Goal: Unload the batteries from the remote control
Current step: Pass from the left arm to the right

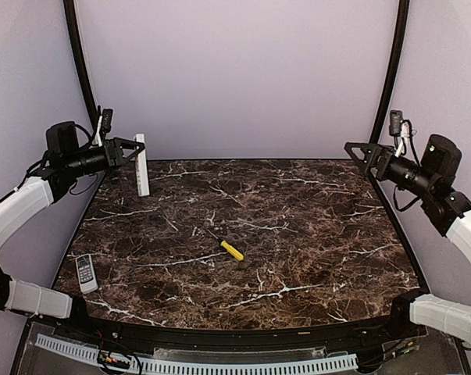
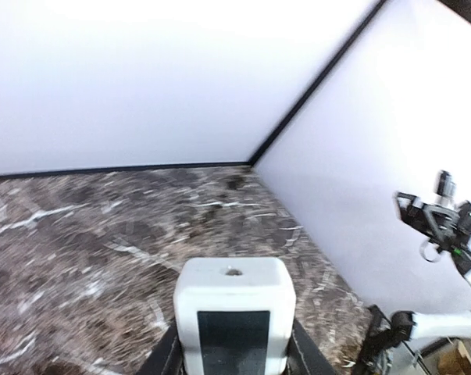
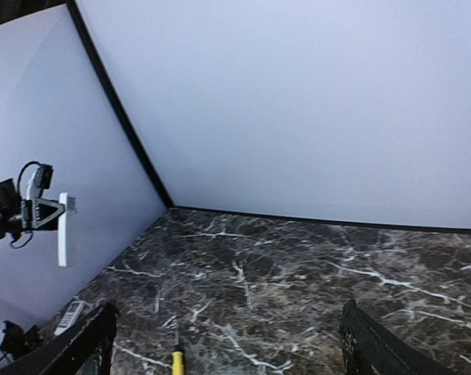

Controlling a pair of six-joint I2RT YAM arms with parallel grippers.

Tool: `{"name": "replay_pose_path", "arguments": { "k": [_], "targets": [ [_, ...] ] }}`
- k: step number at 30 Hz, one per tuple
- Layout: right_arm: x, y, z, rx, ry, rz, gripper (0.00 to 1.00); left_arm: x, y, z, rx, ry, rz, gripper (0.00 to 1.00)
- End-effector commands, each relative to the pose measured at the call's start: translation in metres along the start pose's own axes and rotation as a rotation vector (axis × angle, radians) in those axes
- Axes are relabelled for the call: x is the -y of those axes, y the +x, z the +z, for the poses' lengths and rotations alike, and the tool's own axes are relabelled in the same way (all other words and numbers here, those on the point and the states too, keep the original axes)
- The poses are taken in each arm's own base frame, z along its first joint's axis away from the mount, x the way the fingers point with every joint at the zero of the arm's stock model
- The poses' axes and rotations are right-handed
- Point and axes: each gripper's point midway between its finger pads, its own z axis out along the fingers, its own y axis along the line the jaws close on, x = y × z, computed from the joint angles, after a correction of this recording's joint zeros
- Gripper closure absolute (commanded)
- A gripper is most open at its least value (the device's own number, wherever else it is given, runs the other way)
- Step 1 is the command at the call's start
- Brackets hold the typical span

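Left pincer: clamped on upright long white plastic remote control;
Right pincer: spread wide apart;
Grey button remote: lettering illegible

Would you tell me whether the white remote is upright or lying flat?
Upright: the left gripper holds the white remote on end, above the table.

Marble-look table, plastic on most of what I see.
The dark brown, white-veined stone-patterned tabletop looks smooth with a faint sheen. The long white plastic remote control is smooth and slightly glossy. The yellow plastic-handled screwdriver shines a little. The pale lilac walls read matt to me.
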Motion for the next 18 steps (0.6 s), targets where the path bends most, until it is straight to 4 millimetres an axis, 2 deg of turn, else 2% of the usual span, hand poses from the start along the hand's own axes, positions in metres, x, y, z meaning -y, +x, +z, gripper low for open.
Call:
{"name": "replay_pose_path", "arguments": {
  "k": [1,2,4,7,10,18],
  "targets": [
    [-0.066,0.017,0.019,-0.172,-0.289,0.115,0.04,0.123,-0.022,-0.003,0.004,0.509,0.218,0.68],
    [-0.086,0.018,0.023,-0.181,-0.356,0.132,0.04,0.140,-0.018,-0.001,-0.013,0.563,0.234,0.69],
    [-0.115,0.016,0.027,-0.164,-0.468,0.138,0.04,0.162,-0.012,-0.003,-0.024,0.648,0.254,0.69],
    [-0.152,0.018,0.036,-0.166,-0.597,0.134,0.07,0.183,-0.007,-0.016,-0.008,0.765,0.289,0.69],
    [-0.189,0.029,0.050,-0.184,-0.672,0.096,0.08,0.188,0.004,-0.024,-0.036,0.822,0.256,0.70],
    [-0.299,0.067,0.095,-0.227,-0.918,0.064,0.12,0.199,0.010,-0.036,-0.006,0.840,0.283,0.71]
  ]
}}
